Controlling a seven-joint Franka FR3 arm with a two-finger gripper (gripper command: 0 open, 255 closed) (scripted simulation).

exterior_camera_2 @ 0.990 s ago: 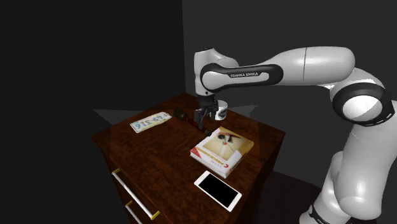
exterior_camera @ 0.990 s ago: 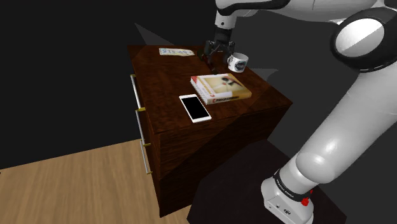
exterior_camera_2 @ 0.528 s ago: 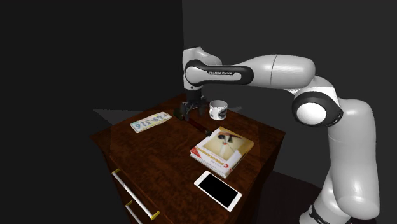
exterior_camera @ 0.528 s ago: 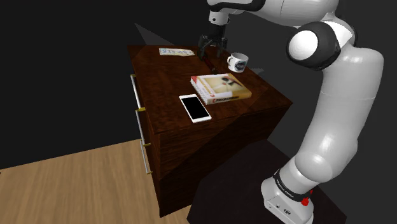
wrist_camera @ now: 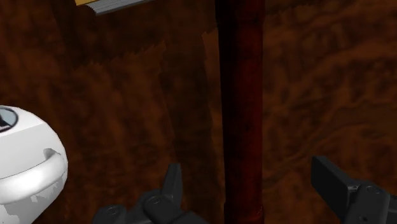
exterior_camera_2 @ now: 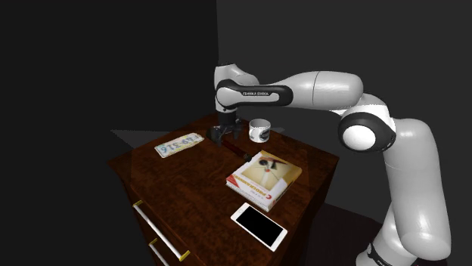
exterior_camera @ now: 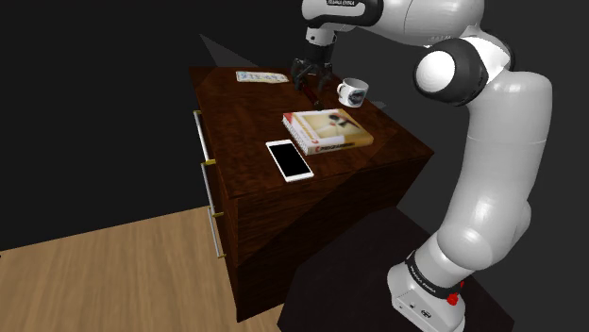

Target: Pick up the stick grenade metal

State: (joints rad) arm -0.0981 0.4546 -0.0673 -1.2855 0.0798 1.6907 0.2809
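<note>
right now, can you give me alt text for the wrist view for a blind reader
A dark red stick grenade handle lies lengthwise on a dark wooden top, between the two black fingers of the open gripper, neither of which touches it. A white mug stands off to one side of the handle.

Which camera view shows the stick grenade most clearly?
The wrist view: the stick grenade runs as a dark red handle between the open fingers. In the shoulder and second exterior views it is a thin dark shape under the gripper, hard to make out.
</note>
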